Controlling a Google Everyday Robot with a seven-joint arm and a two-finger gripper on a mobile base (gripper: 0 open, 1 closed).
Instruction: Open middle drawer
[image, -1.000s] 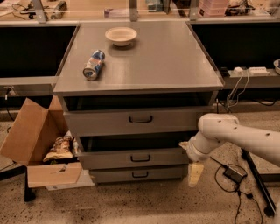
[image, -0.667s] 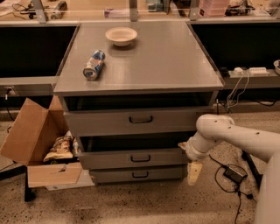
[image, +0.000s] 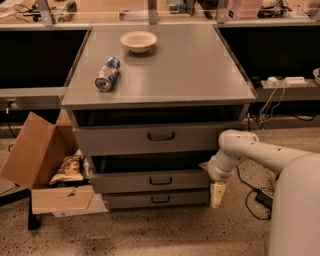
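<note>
Gripper at the right end of the middle drawer.
We see it hanging low by the front's right corner; it is fully open. The drawer sits between the top drawer and bottom drawer, under the surface with a can.

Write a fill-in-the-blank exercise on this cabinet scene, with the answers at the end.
The can lies on its ____ on the cabinet top. The cabinet has ____ drawers, and the middle drawer stands slightly open. The hand hangs by the middle drawer's ____ end, as pictured. The open box on the floor is made of ____.
Answers: side; three; right; cardboard.
</note>
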